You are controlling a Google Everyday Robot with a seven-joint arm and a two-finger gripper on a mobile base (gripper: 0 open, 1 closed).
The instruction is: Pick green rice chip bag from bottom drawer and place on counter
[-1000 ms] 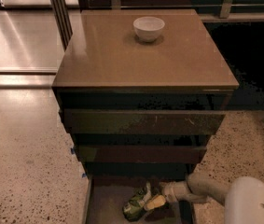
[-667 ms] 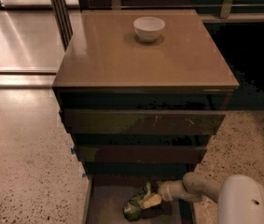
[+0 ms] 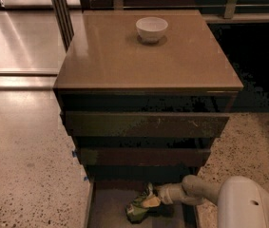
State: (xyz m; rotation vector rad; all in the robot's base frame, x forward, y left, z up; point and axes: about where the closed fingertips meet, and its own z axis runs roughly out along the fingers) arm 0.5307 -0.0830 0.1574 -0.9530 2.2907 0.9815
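The green rice chip bag [image 3: 139,209] lies crumpled on the grey-brown floor of the open bottom drawer [image 3: 106,208], near its middle. My gripper [image 3: 154,200] reaches in from the right, low inside the drawer, and its tip touches the bag's upper right side. The pale arm [image 3: 196,192] and its large white housing [image 3: 248,205] fill the lower right corner. The glossy tan counter [image 3: 124,61] tops the dark cabinet above.
A white bowl [image 3: 151,28] stands at the back middle of the counter. Two wider dark-fronted drawers [image 3: 146,125] jut out above the bottom drawer. Speckled terrazzo floor [image 3: 24,165] lies to the left and right. A metal post [image 3: 60,13] stands at the back left.
My arm has slid a little to the left, deeper over the drawer. The gripper tip has come closer onto the bag, whose top now stands up slightly more.
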